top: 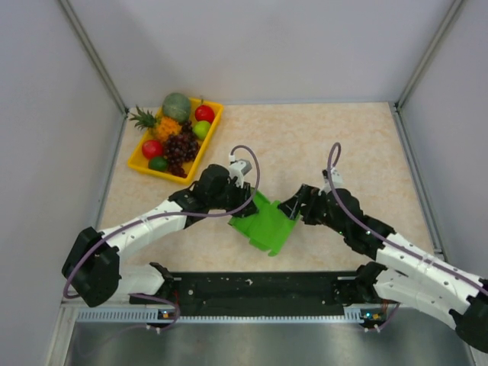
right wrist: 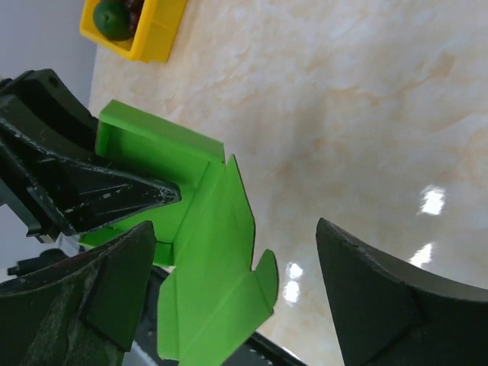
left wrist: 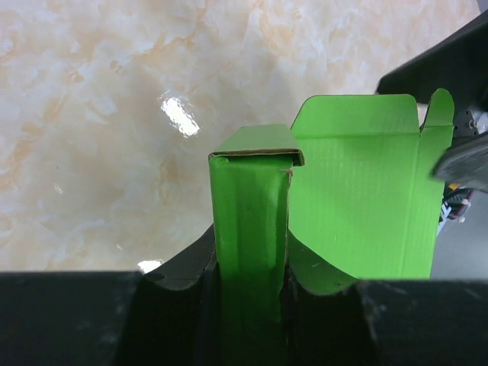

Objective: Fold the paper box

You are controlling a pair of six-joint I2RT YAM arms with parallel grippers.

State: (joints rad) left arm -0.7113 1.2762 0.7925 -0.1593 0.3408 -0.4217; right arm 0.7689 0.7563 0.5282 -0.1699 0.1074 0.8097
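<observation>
paper box point(left wrist: 252, 221): we see a folded green sleeve standing upright, its flat panel spreading right.
left gripper point(left wrist: 250, 278): we see it clamping the sleeve's base.
table point(left wrist: 99, 114): marbled beige.

text: none readable | labels: none | numbers: none

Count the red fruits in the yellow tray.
2. One red fruit sits at the far right corner of the yellow tray, next to a lime-green fruit; the other at its left side, beside the grapes. More may be hidden underneath.
</observation>
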